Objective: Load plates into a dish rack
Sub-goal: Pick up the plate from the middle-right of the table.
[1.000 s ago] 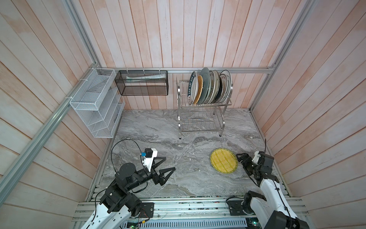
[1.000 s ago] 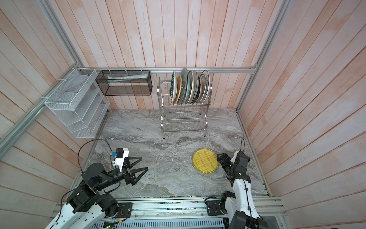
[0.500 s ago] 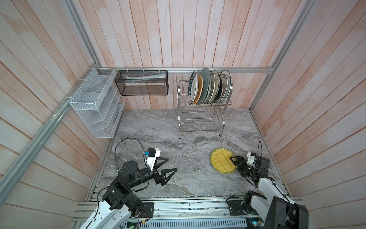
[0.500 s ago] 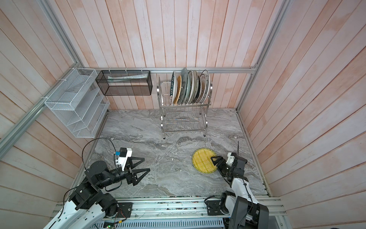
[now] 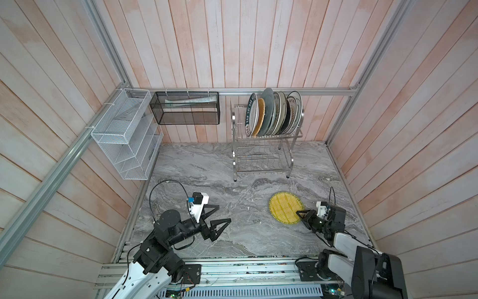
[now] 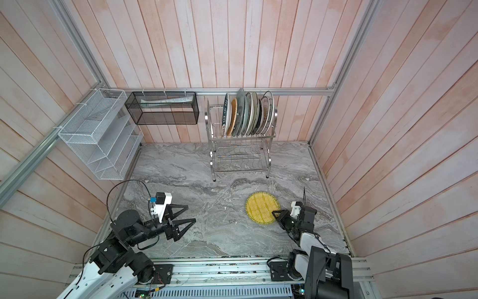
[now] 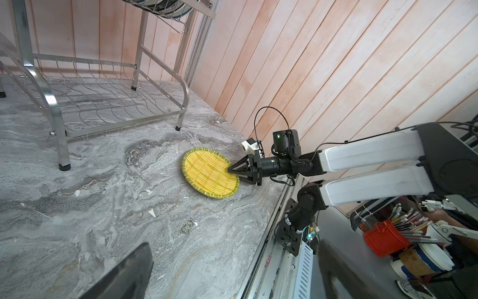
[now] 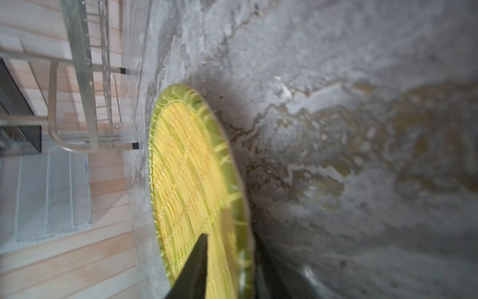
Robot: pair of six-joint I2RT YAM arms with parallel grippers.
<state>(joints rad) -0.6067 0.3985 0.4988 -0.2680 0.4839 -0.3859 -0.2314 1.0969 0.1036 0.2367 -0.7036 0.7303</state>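
One reaches low: right gripper (image 7: pixel 234 174) pinches yellow plate (image 7: pixel 207 176), left gripper (image 5: pixel 224 213) hovers spread.

Top pair looks down — wrist views sharing yellow plate (image 7: pixel 207 176).

The dish rack (image 5: pixel 262 170) is standing at the tabletop's (image 5: pixel 245 233) far edge, right of centre, with the plates (image 5: pixel 271 116) sitting upright in its upper tier. A lone plate (image 5: pixel 283 209) is lying well in front of it, right of centre.
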